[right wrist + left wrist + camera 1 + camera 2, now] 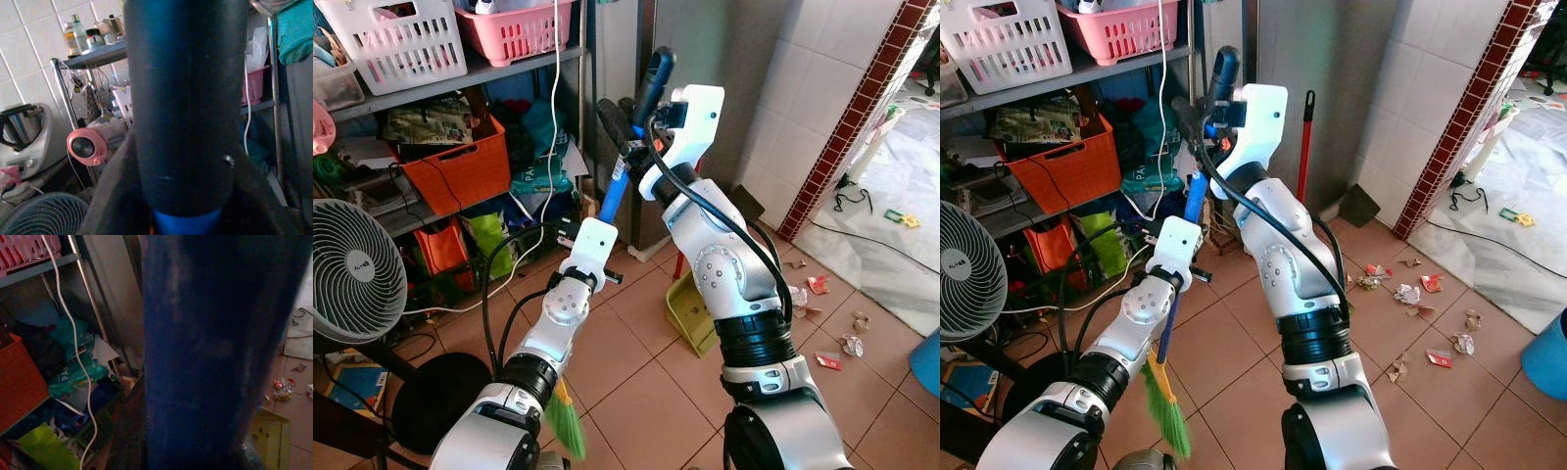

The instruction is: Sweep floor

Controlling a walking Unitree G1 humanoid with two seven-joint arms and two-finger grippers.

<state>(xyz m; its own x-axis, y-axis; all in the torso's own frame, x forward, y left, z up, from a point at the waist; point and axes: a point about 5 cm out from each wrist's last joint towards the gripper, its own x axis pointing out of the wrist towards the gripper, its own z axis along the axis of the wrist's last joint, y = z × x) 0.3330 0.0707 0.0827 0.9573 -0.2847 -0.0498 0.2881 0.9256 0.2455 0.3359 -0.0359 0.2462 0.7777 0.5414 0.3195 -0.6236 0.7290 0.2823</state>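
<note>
You have the broom (1193,201) held steeply tilted in the centre of the frame, its blue shaft running from the black top grip in the upper middle down to the green bristles (1167,416) at the lower left centre. The right gripper (631,122) is clenched on the black grip near the top of the shaft; the left gripper (1190,257) is clamped on the blue shaft lower down, well above the bristles. The yellow dustpan (690,313) lies on the tiled floor (636,392) at centre, partly hidden behind the right arm. Scraps of litter (1410,292) are scattered across the tiles at the right centre, near the red-brick edge of the wall (1459,127). Open floor lies at the lower right. The left side is bounded by a cluttered shelf unit (470,73) at upper left and a standing fan (352,274) at the left edge. A blue bin (927,362) sits at the right edge.
</note>
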